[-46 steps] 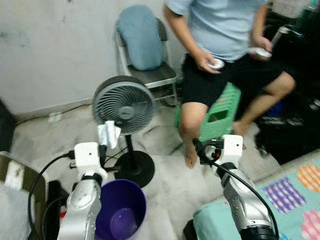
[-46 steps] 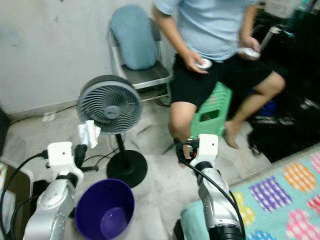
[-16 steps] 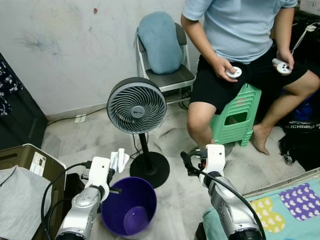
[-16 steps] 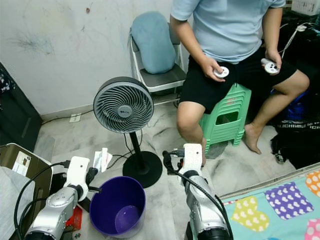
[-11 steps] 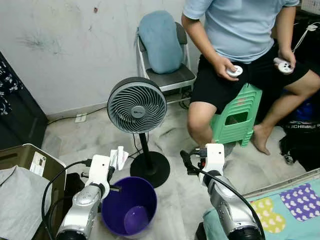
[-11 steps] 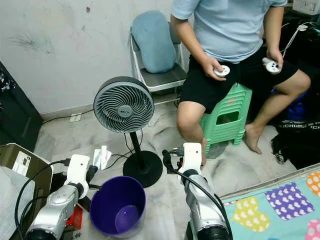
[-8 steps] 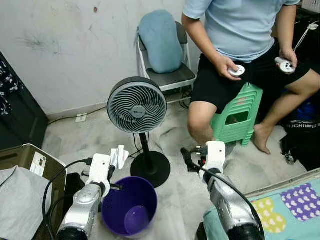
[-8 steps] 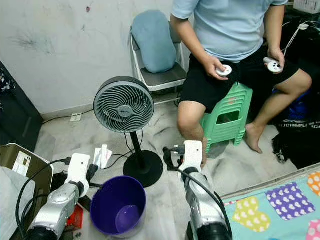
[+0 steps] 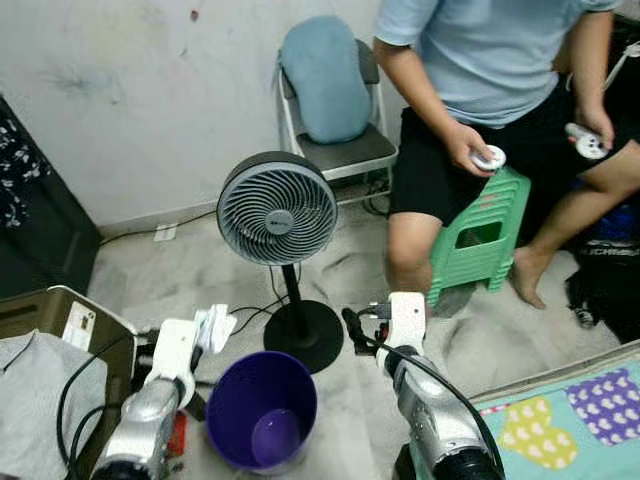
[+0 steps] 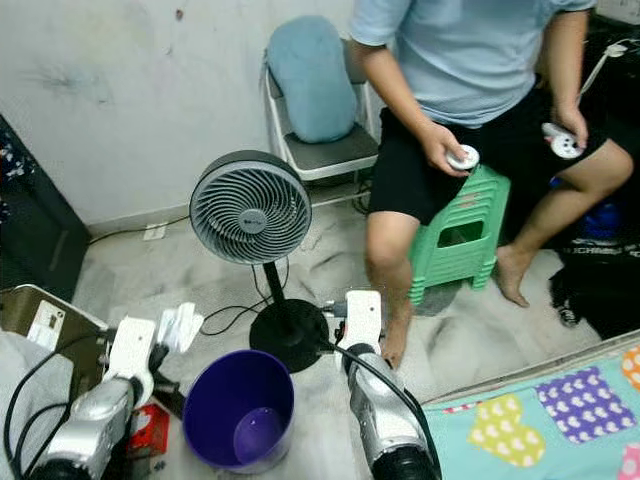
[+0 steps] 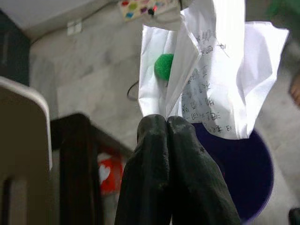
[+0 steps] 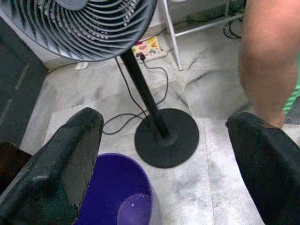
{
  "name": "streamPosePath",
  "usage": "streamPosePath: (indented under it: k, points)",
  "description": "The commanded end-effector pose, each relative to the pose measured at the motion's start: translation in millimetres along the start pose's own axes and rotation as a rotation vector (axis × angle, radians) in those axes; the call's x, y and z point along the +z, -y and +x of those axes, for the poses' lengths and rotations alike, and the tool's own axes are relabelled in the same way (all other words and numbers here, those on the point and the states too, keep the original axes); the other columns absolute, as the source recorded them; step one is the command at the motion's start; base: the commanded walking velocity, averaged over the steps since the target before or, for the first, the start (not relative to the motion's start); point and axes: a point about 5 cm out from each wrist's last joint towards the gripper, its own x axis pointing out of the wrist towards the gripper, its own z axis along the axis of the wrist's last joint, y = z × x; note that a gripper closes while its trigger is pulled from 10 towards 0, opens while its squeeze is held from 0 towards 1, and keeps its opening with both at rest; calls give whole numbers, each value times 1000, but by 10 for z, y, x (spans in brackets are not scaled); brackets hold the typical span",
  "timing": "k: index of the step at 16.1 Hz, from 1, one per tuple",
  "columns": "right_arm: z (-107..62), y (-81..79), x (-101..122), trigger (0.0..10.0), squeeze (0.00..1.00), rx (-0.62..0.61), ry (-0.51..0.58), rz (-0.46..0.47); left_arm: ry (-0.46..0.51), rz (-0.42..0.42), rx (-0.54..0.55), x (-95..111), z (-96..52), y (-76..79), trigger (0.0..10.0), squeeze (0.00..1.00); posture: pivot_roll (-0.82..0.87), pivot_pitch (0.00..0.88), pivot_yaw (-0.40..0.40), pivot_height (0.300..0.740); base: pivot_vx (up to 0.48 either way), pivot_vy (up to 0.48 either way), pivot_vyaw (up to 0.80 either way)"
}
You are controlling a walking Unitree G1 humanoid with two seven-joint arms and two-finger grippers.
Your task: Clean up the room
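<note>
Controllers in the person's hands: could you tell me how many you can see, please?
2. One white controller is in the hand resting over the person's thigh, above the green stool. The other controller is in the hand at the picture's right edge. None seems hidden.

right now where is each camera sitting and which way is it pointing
Left eye and right eye views: on the head, looking forward and down at the purple bin, fan and a seated person; both silver arms show.
Left wrist view: along the left gripper, shut on crumpled paper above the bin.
Right wrist view: between the open right gripper's fingers toward the fan's base and bin.
All views share the bin.
</note>
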Motion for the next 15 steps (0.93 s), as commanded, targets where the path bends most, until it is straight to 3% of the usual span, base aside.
streamPosePath:
  k: [1,7,15]
  points:
    - [-17,-107,-70,10000,0,6,-17,7,5,22,2,-3,-32,-79,0,0,-138,0,119,740,0,0,0]
    - [-181,-205,-349,10000,0,-11,-98,20,-20,40,-36,-156,-153,-61,0,0,-130,62,136,740,0,0,0]
    - [-207,-244,-394,10000,0,-39,-115,69,-34,77,-72,-206,-246,-45,0,0,-122,88,151,740,0,0,0]
